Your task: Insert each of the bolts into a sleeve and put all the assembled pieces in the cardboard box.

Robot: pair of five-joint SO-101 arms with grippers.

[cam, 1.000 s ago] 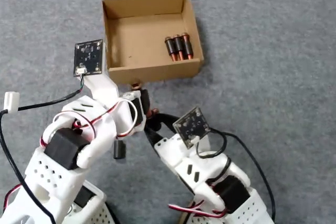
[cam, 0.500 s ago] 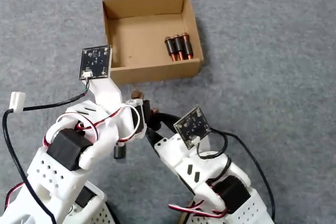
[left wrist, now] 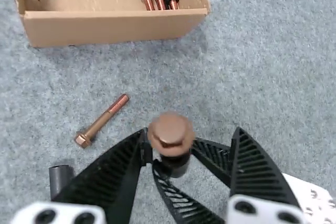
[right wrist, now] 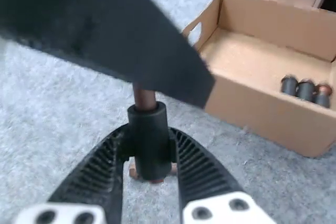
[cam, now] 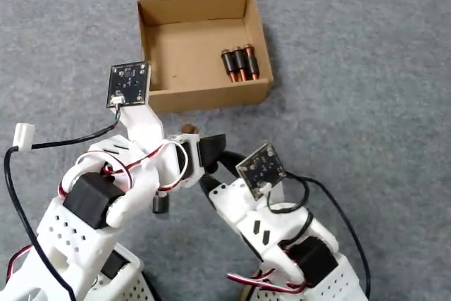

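High: cardboard box [cam: 201, 96] holds three assembled pieces [cam: 239, 63] near its right wall; both arms meet just in front of it, loose sleeve [cam: 161, 202] on the carpet [cam: 366, 103] by the left arm. Left wrist: left gripper [left wrist: 189, 136] fingers spread wider than the head of the bolt [left wrist: 169, 129] between them; spare bolt [left wrist: 102, 121] lies flat nearby. Right wrist: right gripper [right wrist: 148, 145] clamped on held sleeve [right wrist: 148, 127], bolt shaft through it.

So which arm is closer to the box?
Left. Its wrist camera hangs beside the box's near left corner. The right arm lies farther back; the right tool, gripping a sleeve, meets the left tool short of the near wall.
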